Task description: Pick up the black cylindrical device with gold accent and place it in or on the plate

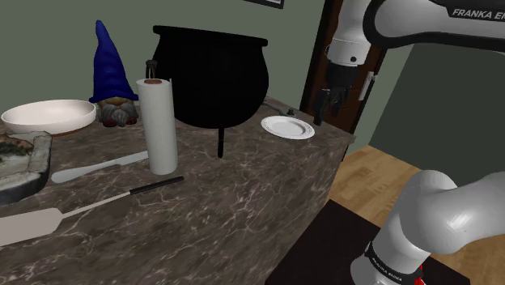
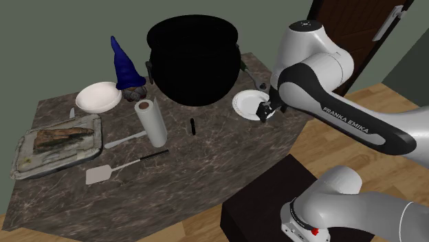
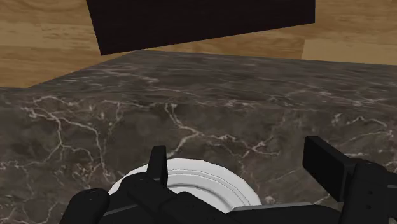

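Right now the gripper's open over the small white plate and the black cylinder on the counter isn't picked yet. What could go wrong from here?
1. The slim black cylindrical device appears to stand upright right beside the big black cauldron. Reaching in, the open black gripper could clip the cauldron or topple the device.
2. The small white plate sits near the edge of the dark veined counter. A nudge, or a rolling cylinder, could end on the floor.

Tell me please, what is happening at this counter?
A white robot arm holds its black claw open and empty, close above the small round white plate. The slim black cylindrical device stands upright on the dark marbled counter, beside the big black cauldron, apart from the claw and not yet picked up.
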